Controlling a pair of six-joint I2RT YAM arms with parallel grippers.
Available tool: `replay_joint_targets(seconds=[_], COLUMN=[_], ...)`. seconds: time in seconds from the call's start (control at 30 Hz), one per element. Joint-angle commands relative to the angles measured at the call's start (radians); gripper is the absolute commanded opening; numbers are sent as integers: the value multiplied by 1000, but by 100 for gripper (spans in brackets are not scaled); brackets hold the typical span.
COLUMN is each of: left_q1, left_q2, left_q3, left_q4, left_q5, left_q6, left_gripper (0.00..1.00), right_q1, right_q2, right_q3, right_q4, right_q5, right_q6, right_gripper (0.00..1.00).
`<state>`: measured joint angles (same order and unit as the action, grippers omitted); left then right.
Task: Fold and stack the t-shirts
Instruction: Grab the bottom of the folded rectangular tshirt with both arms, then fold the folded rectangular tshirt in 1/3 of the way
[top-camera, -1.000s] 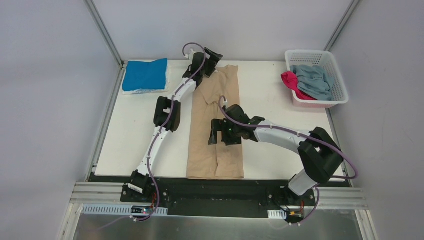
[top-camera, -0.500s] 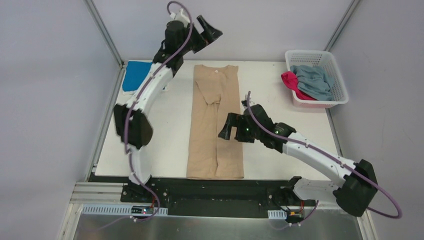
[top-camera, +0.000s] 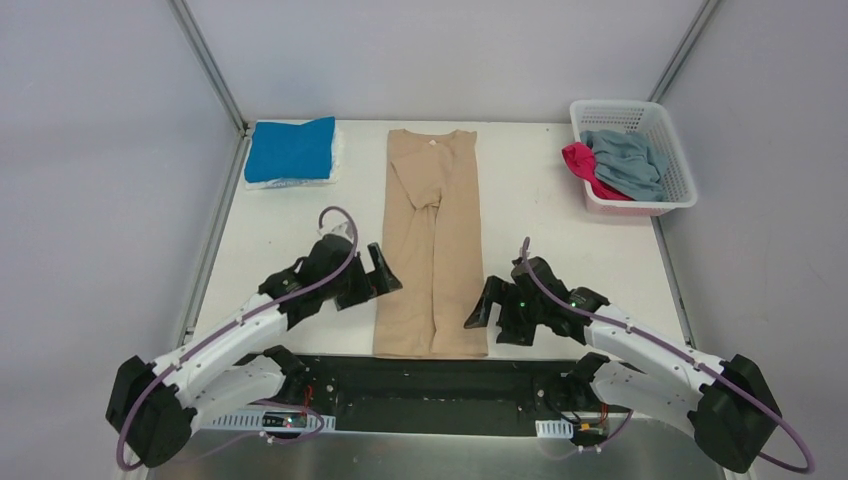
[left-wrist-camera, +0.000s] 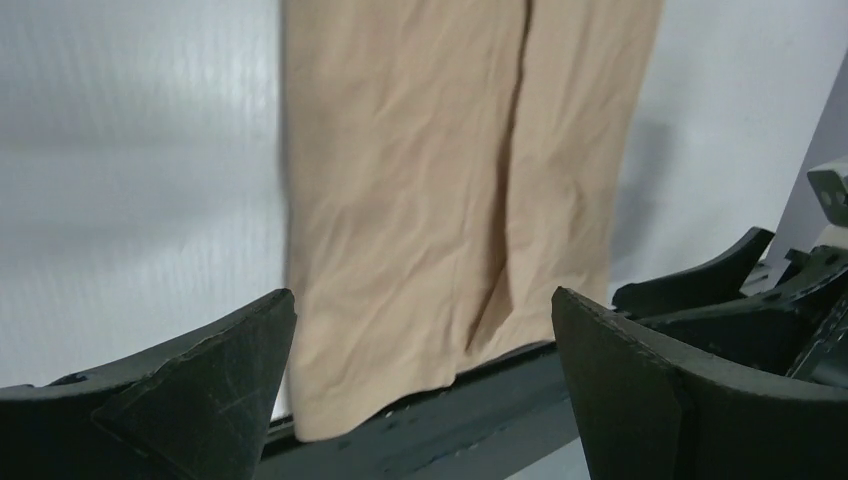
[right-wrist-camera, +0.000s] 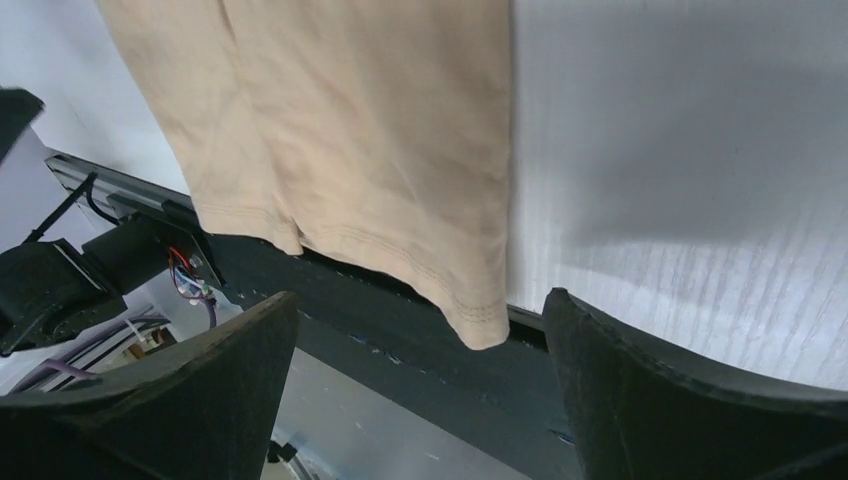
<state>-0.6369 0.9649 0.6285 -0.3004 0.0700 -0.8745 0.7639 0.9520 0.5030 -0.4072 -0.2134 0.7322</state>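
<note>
I have the left claw and right claw spread wide, empty, either side of the tan shirt at its near end. Its hem overhangs the table

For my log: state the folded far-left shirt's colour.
Bright blue; the shirt shows best in the top external view.

Inspection of surroundings. The white tabletop is lying beneath and ahead of the left gripper and the right gripper. A white lattice basket is sitting at its far right corner, well apart from the right gripper, beyond it and to its right. A black mounting strip is running along the near edge, just behind both grippers. A silver rail is lying behind that strip. Grey walls are enclosing the sides, well apart from either gripper.
</note>
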Motion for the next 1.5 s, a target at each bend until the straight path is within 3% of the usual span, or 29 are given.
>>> replay_joint_targets(seconds=[0.0, 0.1, 0.33, 0.47, 0.67, 0.77, 1.0, 1.23, 1.47], left_q1=[-47, -91, -156, -158, -162, -162, -162, -162, -145], left_q2=[-168, -212, -169, -148, -113, -125, -158, -135, -8], left_q3=[-115, -190, -277, -291, -288, -291, -266, -138, 29], left_q4=[-125, -187, -188, -184, -153, -138, -94, -49, -25], left_q5=[57, 91, 147, 105, 149, 142, 113, 43, -166], left_q6=[-147, -201, -260, -260, -256, -260, -242, -123, -7], left_gripper=[100, 98, 73, 62, 32, 2, 0, 0, 0], right_q1=[17, 31, 40, 39, 40, 41, 41, 35, -31], right_q2=[-31, -36, -18, 2, 29, 36, 2, -1, 90], right_q3=[-59, -95, -143, -152, -167, -176, -158, -35, 111], right_q4=[27, 45, 110, 132, 156, 174, 169, 147, 187], right_q5=[-84, -87, -97, -75, -63, -75, -82, -15, 48], right_q6=[103, 135, 178, 185, 192, 201, 170, 76, -17], right_gripper=[94, 87, 65, 55, 35, 20, 0, 0, 0])
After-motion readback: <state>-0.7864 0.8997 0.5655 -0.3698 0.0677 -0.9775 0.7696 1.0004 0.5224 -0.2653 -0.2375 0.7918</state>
